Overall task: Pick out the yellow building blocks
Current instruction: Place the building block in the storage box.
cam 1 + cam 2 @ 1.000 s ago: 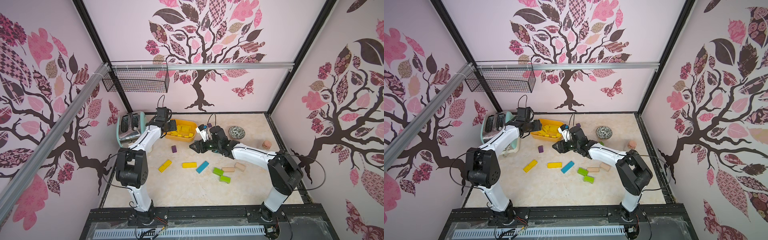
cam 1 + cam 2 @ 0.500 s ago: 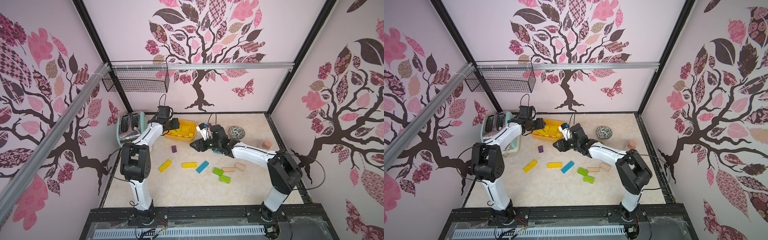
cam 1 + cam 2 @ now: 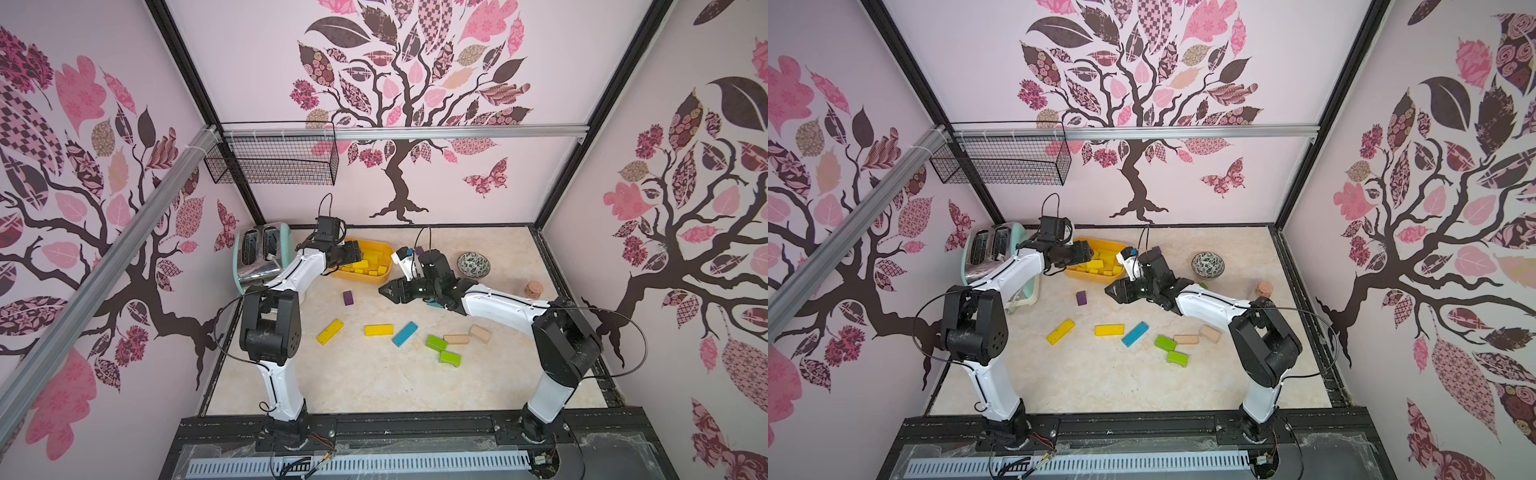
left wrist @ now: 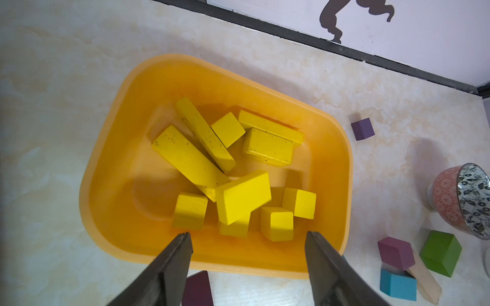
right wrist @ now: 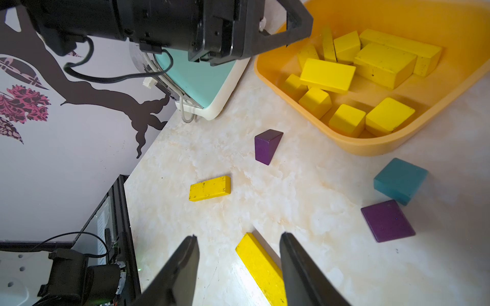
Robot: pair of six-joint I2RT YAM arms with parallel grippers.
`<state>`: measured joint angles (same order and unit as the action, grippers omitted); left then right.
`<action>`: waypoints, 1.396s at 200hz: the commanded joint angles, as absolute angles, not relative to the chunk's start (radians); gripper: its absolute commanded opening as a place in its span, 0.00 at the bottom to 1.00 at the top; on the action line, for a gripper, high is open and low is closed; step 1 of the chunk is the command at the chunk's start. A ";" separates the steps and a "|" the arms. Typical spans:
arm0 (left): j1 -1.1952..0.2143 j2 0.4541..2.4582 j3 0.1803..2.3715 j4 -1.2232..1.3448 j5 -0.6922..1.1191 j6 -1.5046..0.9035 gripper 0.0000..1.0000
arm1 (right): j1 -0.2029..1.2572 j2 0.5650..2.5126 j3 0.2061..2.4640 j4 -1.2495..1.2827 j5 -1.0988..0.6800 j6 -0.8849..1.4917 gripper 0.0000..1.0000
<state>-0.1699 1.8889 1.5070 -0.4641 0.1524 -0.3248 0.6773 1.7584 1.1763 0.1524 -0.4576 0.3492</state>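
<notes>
I see my left gripper [image 4: 248, 234] above the orange-yellow tub [image 4: 111, 164], its jaws wide apart with nothing between them. Most of the yellow building blocks [image 4: 242, 198] lie heaped inside this tub, cubes and bars together. My right gripper [image 5: 238, 235] hovers over the table [image 5: 305, 185] with its jaws apart more narrowly, holding nothing; one yellow bar [image 5: 261, 267] lies flat on the table below these jaws, and a second yellow bar [image 5: 209, 188] lies near it, both outside the tub.
</notes>
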 commanded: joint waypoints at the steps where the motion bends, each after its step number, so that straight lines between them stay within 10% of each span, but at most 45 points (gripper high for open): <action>1: -0.169 1.825 1.487 -0.442 0.158 -0.332 0.75 | 0.673 1.776 1.236 0.148 -0.462 0.357 0.54; 168: -0.186 1.302 0.930 -0.492 0.298 -0.373 0.75 | 0.812 1.843 1.363 0.278 -0.115 0.293 0.55; 279: -0.458 1.147 0.863 -0.681 -0.050 -0.185 0.78 | 0.907 1.858 1.389 0.105 0.181 0.162 0.62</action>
<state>-0.4404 1.1954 0.8738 -0.6380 0.0387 -0.2367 0.8921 1.8462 1.3659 0.1741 0.0944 0.2127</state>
